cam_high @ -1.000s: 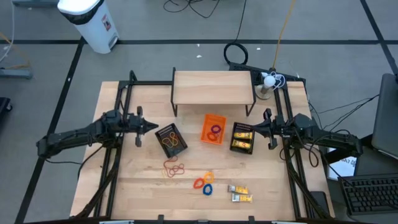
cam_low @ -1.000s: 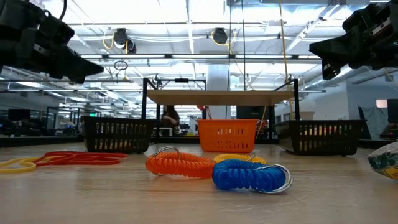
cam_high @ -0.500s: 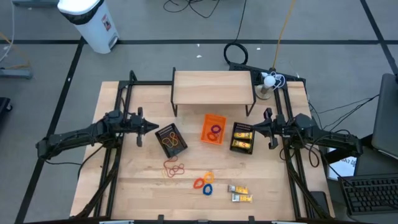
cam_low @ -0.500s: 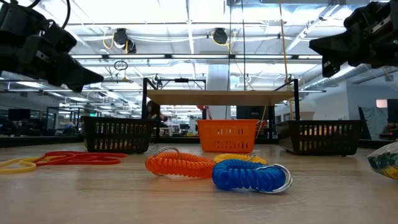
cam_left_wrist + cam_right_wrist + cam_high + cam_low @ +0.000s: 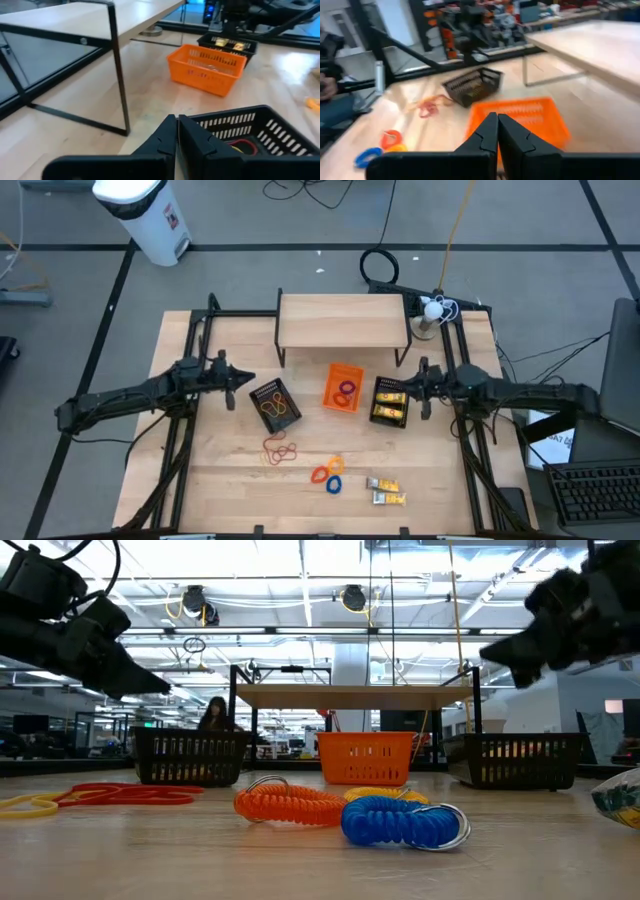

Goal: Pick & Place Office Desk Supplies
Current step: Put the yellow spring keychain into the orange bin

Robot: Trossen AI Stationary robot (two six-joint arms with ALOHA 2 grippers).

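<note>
Loose red and tan rubber bands (image 5: pixel 280 448) lie on the table near the left black mesh bin (image 5: pixel 275 405), which holds more bands. Orange, yellow and blue coil rings (image 5: pixel 328 473) lie nearer the front; they also show in the low view (image 5: pixel 345 810). Yellow-and-white packets (image 5: pixel 385 490) lie to their right. The orange bin (image 5: pixel 343 387) holds rings, and the right black bin (image 5: pixel 390 402) holds packets. My left gripper (image 5: pixel 250 381) hovers shut and empty just left of the left bin (image 5: pixel 250 135). My right gripper (image 5: pixel 404 388) hovers shut and empty over the right bin's right edge.
A low wooden shelf (image 5: pixel 343 320) on black legs (image 5: pixel 117 65) stands at the far side behind the bins. A black metal frame (image 5: pixel 190 340) runs along both table sides. A lamp base (image 5: pixel 428 328) sits at the far right. A person (image 5: pixel 215 715) shows in the room beyond.
My right gripper has gone toward the table's left edge, closer to the right black bin. My left gripper has gone slightly toward the left black bin and a little down. Both stay shut. The person in the background has walked across.
</note>
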